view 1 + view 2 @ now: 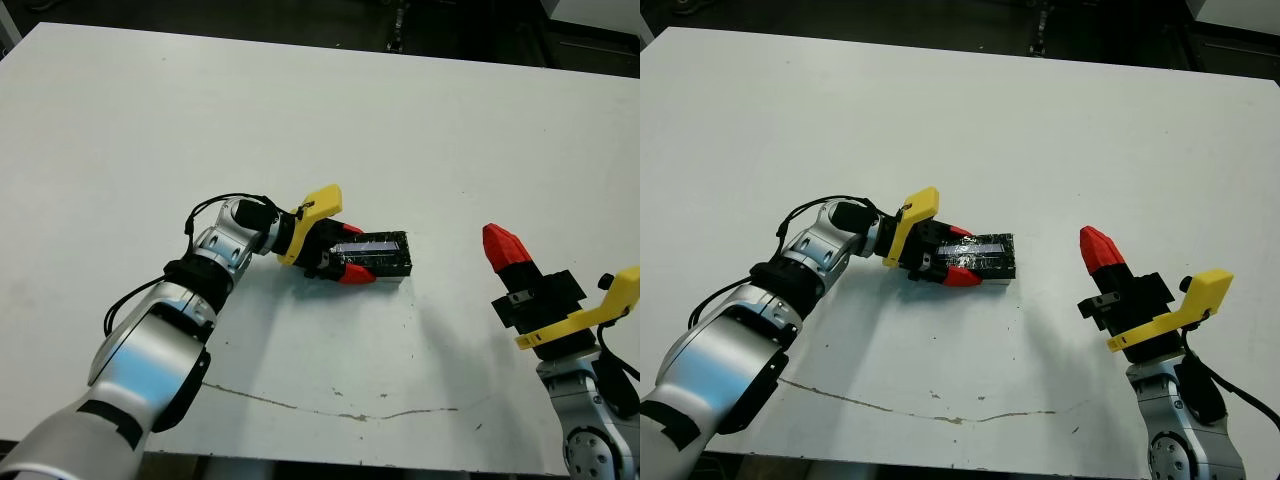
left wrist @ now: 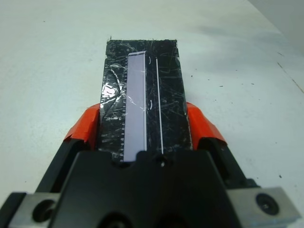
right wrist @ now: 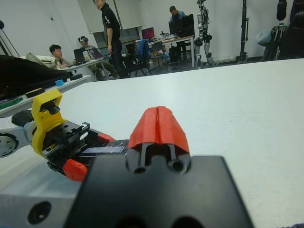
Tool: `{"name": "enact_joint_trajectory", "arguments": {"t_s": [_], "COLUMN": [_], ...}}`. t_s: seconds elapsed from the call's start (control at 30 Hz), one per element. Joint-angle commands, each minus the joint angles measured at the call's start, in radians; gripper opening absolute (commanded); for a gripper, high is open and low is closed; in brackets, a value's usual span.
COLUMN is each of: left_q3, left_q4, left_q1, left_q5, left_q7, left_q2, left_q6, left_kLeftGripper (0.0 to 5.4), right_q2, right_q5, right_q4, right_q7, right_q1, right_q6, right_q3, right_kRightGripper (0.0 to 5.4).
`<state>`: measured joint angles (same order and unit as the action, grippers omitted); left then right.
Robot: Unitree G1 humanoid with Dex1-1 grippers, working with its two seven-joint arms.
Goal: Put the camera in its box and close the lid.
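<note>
From the head views, the lid [image 1: 374, 254] lies near the table's [image 1: 150, 120] centre, the left gripper [image 1: 336, 256] at its nine o'clock end, clamping both long sides. The left wrist view shows red fingers [image 2: 85, 128] squeezing the lid's edges; press evenly and keep it square so it seats. The right wrist view shows the right gripper [image 3: 158, 124] pressed together, idle at four o'clock.
</note>
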<state>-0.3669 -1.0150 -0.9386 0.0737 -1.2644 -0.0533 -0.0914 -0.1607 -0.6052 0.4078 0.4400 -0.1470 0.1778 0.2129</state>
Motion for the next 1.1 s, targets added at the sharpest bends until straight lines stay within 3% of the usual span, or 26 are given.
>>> {"name": "enact_joint_trajectory", "arguments": {"t_s": [0.03,0.33,0.67,0.93,1.1], "left_q3": [-0.061,-0.051,-0.044,-0.039,-0.005], "left_q4": [-0.030,0.035,0.082,0.131,0.225], "left_q1": [0.032,0.050,0.071,0.092,0.150], "left_q5": [-0.066,-0.119,-0.126,-0.127,-0.089], "left_q7": [0.036,0.134,0.130,0.135,0.090], "left_q2": [0.169,0.151,0.132,0.102,0.029], "left_q6": [0.042,0.112,0.127,0.147,0.161], "left_kLeftGripper": [3.15,4.22,5.39,5.39,5.39], "right_q2": [-0.014,-0.018,-0.017,-0.011,-0.013], "right_q5": [0.002,0.008,0.017,0.006,-0.001], "right_q4": [-0.003,-0.011,-0.005,-0.010,-0.010], "right_q7": [0.001,0.009,0.000,0.006,0.008], "right_q1": [-0.005,-0.006,-0.013,-0.015,-0.016], "right_q6": [-0.017,-0.027,-0.024,-0.032,-0.026], "right_q3": [0.014,0.017,0.011,0.008,0.010], "right_kRightGripper": [0.00,0.00,0.00,0.00,0.00]}}
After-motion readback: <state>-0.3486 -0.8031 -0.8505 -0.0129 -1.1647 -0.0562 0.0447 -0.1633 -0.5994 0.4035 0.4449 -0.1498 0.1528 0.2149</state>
